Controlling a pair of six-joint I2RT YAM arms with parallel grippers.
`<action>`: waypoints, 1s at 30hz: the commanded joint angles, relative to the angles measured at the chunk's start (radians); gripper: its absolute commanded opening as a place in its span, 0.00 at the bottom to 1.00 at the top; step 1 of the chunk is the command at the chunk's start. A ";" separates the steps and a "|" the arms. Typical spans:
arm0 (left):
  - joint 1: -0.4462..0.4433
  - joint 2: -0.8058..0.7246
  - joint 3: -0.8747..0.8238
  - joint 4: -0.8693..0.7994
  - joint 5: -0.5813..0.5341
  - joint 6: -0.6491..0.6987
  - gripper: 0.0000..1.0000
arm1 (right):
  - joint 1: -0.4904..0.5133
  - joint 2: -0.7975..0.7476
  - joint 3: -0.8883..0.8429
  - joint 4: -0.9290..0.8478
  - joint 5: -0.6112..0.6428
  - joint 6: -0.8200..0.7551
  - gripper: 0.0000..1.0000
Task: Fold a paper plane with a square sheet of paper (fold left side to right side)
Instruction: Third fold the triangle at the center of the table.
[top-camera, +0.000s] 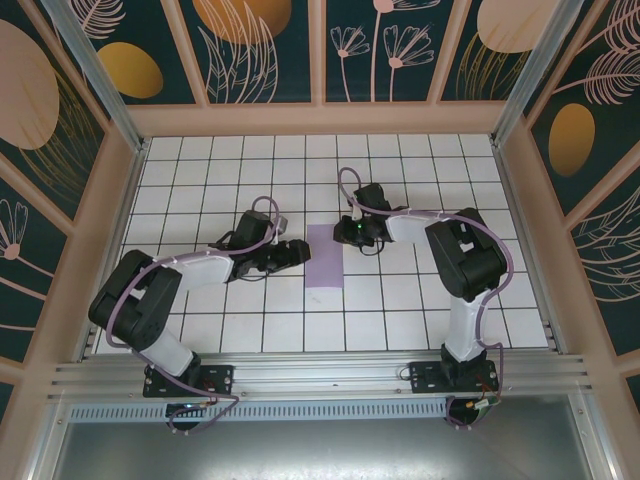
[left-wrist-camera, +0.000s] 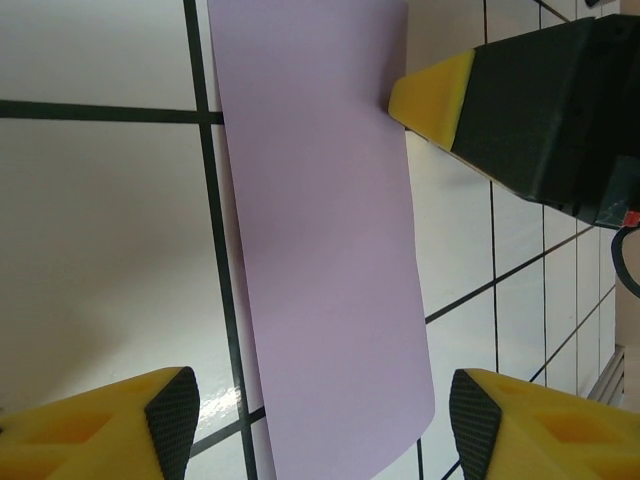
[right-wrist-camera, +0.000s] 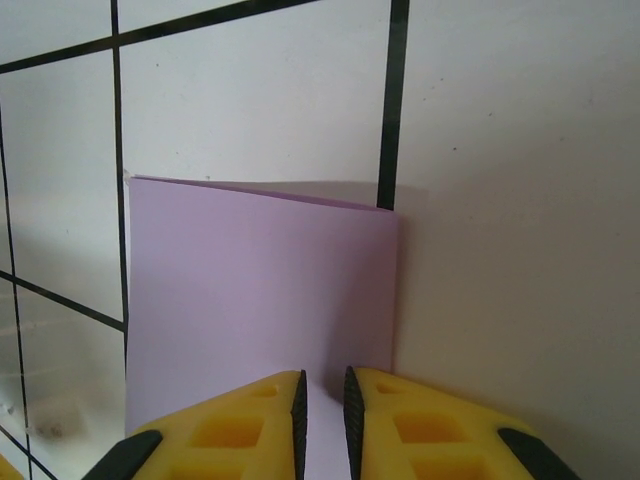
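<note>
Top external view, and the biggest thing on show was the white tiled table (top-camera: 250, 330) with its black grid lines. It was boxed in by dark teal wall panels (top-camera: 270, 50) painted with pale flowers and orange discs. Two black arms reached inward across it, the left arm (top-camera: 190, 268) from the near left and the right arm (top-camera: 460, 250) bent round from the near right. Their tips came close together near the middle of the table.

Between them lay the thin, matte lavender-purple sheet of paper (top-camera: 323, 256), folded over into a narrow strip. It sat flat on the tiles, running away from the bases. On the right wrist camera, the edge farthest from the lens showed two layers, the upper one lifted a touch and casting a thin shadow.

The left gripper (left-wrist-camera: 320, 425) was released, its yellow fingers (left-wrist-camera: 165, 425) standing wide apart either side of one end of the strip, holding nothing. The right gripper (right-wrist-camera: 322, 410) was all but clenched, just a slit between its yellow pads, at the strip's right-hand long edge. Whether it nipped the paper, I couldn't tell.
</note>
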 joint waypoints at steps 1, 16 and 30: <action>-0.001 0.036 0.022 0.038 0.048 -0.023 0.68 | 0.006 0.018 0.008 -0.058 0.047 -0.032 0.19; -0.036 0.095 0.071 0.021 0.066 -0.044 0.56 | 0.010 0.022 0.004 -0.045 0.038 -0.031 0.16; -0.057 0.157 0.125 -0.084 -0.018 -0.016 0.61 | 0.011 0.023 0.013 -0.051 0.038 -0.036 0.16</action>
